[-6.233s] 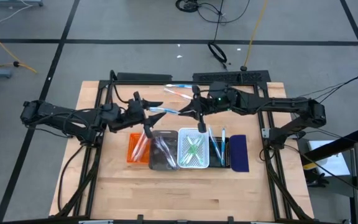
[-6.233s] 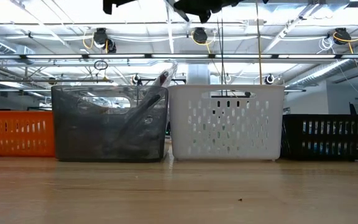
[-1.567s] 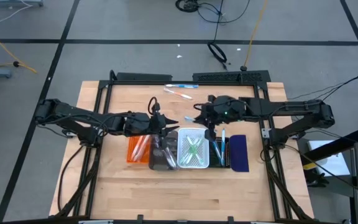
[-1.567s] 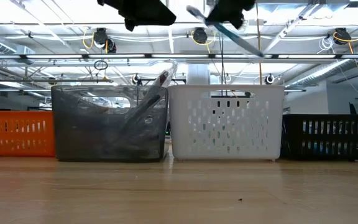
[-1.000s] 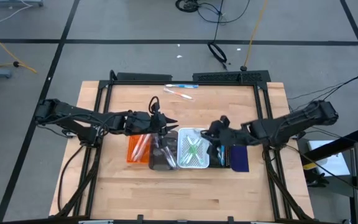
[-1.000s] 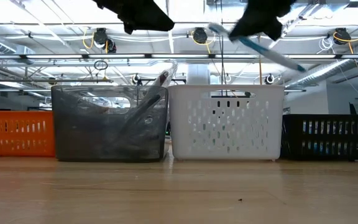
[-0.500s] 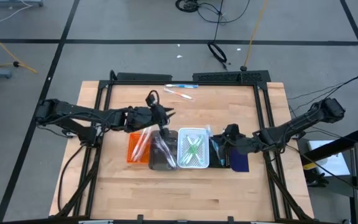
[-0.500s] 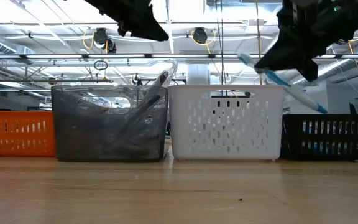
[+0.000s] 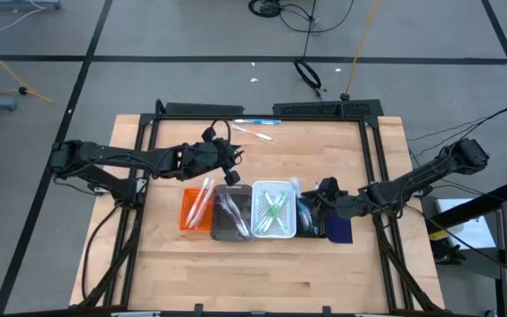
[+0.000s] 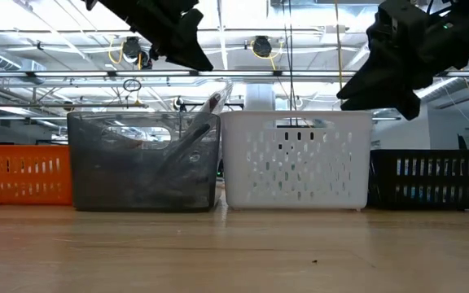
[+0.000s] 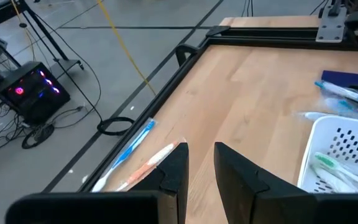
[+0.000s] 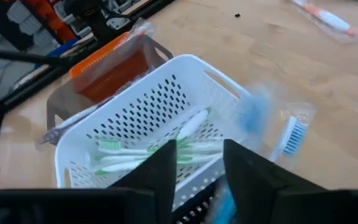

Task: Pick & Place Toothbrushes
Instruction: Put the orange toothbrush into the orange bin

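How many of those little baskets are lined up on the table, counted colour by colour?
orange basket: 1
grey basket: 1
white basket: 1
black basket: 1
Total: 4

Left gripper (image 9: 232,159) and right gripper (image 9: 313,201) both raised, fingers parted.

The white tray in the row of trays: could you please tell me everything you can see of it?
The white tray is a rectangular, open-topped plastic basket with perforated walls and slotted handle cut-outs. It stands upright on the wooden table, third in the row, between the grey tray and the black tray. Several green and white toothbrushes lie crossed on its bottom. No gripper touches it.
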